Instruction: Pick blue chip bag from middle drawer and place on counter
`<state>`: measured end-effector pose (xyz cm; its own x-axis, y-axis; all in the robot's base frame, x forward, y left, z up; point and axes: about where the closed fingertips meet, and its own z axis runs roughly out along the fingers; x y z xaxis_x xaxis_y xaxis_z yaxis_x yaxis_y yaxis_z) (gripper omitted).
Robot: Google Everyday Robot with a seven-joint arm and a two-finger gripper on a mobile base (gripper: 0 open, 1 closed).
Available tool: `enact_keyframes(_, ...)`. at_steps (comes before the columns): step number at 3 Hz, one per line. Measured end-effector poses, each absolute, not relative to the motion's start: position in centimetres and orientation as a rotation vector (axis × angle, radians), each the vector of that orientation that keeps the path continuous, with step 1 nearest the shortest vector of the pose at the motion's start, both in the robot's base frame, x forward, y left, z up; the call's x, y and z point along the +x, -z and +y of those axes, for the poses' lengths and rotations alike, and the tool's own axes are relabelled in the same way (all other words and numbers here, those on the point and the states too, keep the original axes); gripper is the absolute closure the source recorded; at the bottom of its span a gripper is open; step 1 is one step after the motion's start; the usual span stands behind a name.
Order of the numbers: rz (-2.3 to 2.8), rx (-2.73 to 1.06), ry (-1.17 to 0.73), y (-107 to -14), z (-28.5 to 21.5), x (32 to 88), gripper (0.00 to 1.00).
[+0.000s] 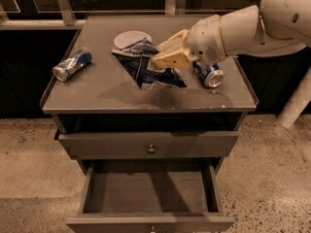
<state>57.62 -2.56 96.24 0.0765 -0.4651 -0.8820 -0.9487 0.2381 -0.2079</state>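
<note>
The blue chip bag [142, 66], crumpled dark-blue foil with white patches, hangs just over the middle of the counter [102, 92], in front of the white bowl. My gripper [164, 61] is at the bag's right edge and opening, and the cream arm reaches in from the upper right. The bag's shadow falls on the counter below it. The middle drawer [146, 193] is pulled open at the bottom, and its floor is bare.
A white bowl [130, 39] sits at the back centre of the counter. One drink can [73, 64] lies at the left and another [209, 74] at the right, under the arm. A closed drawer front with a knob [151, 148] is above the open drawer.
</note>
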Motion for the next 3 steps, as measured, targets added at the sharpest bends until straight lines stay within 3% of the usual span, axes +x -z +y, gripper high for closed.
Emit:
enact_keyframes(2,1.566,-1.346,-0.608,-95.31,-3.16,57.33,0.12)
enact_keyframes(3,1.566,-1.346,-0.608,-95.31,-3.16,57.33,0.00)
